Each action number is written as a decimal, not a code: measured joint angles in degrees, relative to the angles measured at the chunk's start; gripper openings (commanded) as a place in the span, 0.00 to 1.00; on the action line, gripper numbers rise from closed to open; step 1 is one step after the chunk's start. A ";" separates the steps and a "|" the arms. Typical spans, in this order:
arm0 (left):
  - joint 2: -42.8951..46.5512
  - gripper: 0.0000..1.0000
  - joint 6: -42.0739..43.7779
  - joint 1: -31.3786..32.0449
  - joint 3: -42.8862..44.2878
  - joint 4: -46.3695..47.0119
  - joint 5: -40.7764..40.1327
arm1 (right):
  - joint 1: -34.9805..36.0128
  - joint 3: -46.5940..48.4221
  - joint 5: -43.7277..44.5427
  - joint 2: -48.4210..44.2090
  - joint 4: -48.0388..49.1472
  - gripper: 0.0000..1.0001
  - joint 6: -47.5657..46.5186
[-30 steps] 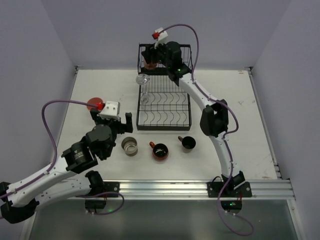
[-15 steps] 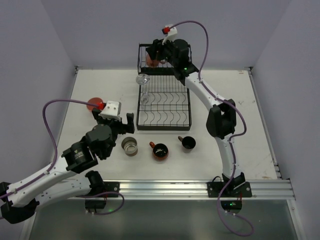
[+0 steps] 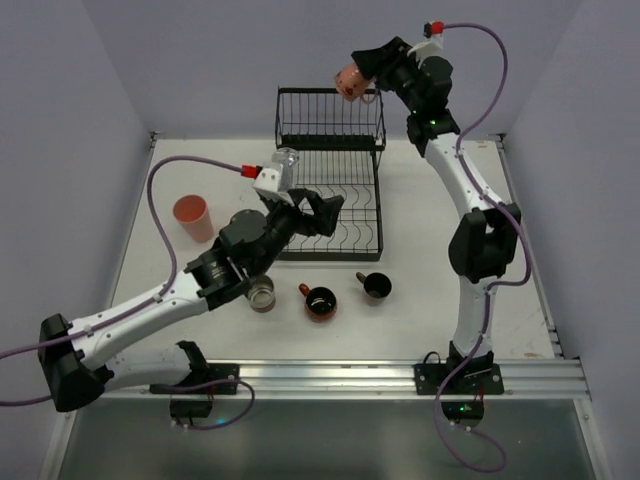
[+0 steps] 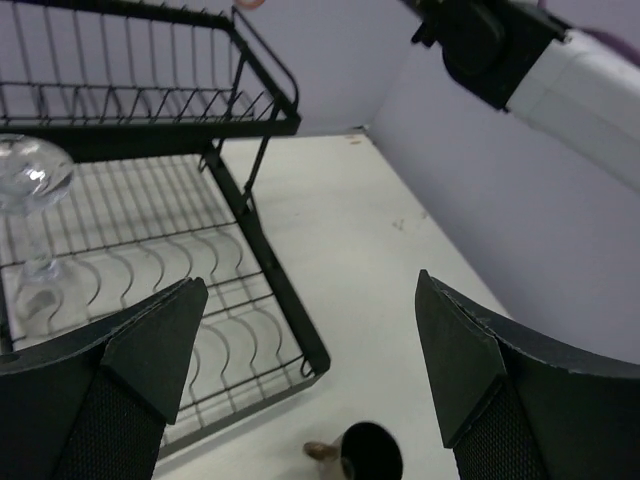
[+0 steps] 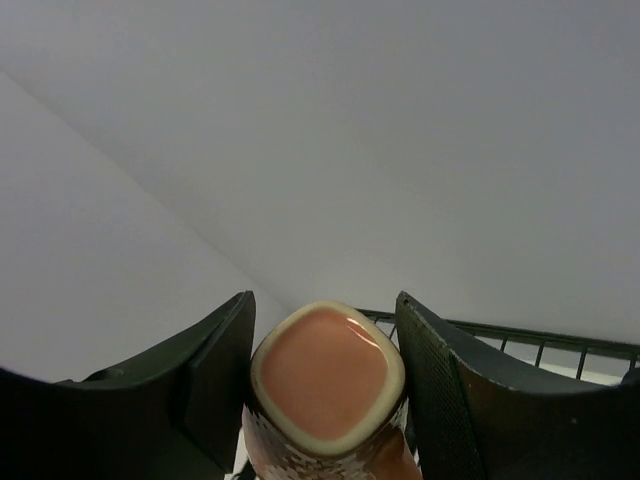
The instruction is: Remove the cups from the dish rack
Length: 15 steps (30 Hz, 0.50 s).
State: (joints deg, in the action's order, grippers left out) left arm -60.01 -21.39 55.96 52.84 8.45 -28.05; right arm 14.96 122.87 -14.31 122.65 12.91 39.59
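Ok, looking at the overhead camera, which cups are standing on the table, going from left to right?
Salmon tumbler → pale cup, partly under the left arm → orange-red cup → dark mug. The pink mug is up in the right gripper, not on the table.

A robotics lab cell: plain lavender walls [image 3: 200, 60] around a white table [image 3: 500, 260] with 2 rail-mounted arms [image 3: 140, 312] [image 3: 462, 175].
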 measured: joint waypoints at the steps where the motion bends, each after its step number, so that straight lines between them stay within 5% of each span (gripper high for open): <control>1: -2.32 0.96 -1.31 -0.85 1.86 1.16 2.36 | -0.55 -1.62 -0.48 -1.20 0.46 0.12 1.92; 9: -15.85 1.00 -14.60 -14.01 13.86 11.15 19.98 | -2.34 -23.23 -7.23 -16.94 7.54 0.12 14.47; 15: -21.51 0.98 -20.59 -15.80 18.45 13.94 26.67 | -3.48 -34.45 -11.61 -25.97 16.13 0.12 21.33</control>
State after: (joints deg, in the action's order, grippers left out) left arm -81.52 -41.98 40.16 71.29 22.39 -1.39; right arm 11.49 88.42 -25.91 96.68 29.04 60.93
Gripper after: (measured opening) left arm 0.988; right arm 0.588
